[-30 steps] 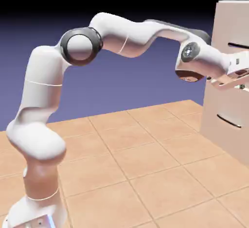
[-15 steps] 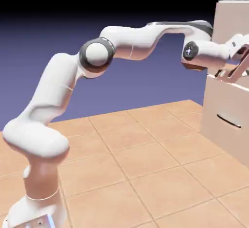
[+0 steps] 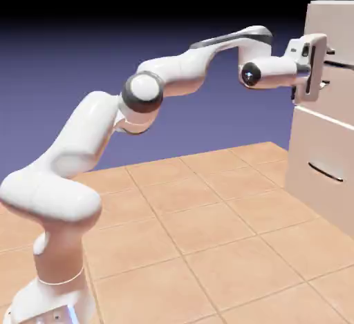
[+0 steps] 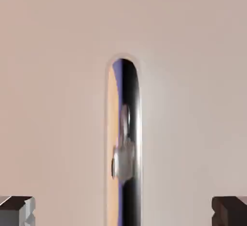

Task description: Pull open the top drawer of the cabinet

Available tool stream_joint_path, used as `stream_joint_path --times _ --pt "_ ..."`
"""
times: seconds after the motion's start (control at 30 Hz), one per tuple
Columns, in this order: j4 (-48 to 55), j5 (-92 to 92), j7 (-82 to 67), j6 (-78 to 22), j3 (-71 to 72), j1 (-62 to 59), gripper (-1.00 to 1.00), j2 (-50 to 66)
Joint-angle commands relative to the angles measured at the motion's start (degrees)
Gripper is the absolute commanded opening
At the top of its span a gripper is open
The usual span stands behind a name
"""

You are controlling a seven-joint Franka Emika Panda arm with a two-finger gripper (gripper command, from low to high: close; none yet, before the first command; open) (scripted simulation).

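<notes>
Grey finger tips (image 4: 17,210) of the gripper (image 3: 319,74) stand wide apart, holding nothing, straddling the shiny dark bar handle (image 4: 124,138) of the top drawer (image 4: 193,75). Best to advance squarely, close on the bar, then pull straight back from the cabinet (image 3: 325,157).

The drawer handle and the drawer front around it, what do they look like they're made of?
The handle looks like polished metal, probably chrome or steel: in the hand view it is dark and glossy and mirrors the orange floor and a pale shape. The drawer front is matte, pale beige-pink, with no grain or shine, so painted wood or laminate seems likely, though the render leaves that open.
</notes>
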Motion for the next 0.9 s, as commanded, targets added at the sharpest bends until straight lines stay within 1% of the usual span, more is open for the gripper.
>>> stream_joint_path --times 0.0,0.6,0.63,0.67,0.87 --pt "0.97 -1.36 2.49 -0.23 -0.73 -0.59 0.00 0.88" --pt "18.22 -25.67 46.97 -4.41 -13.83 -11.10 0.00 16.63" --pt "18.22 -25.67 46.98 -4.41 -13.83 -11.10 -1.00 16.63" --pt "18.22 -25.67 46.98 -4.41 -13.83 -11.10 -1.00 16.63" --pt "10.54 -17.27 32.03 -3.25 -9.66 -5.76 -1.00 12.12"
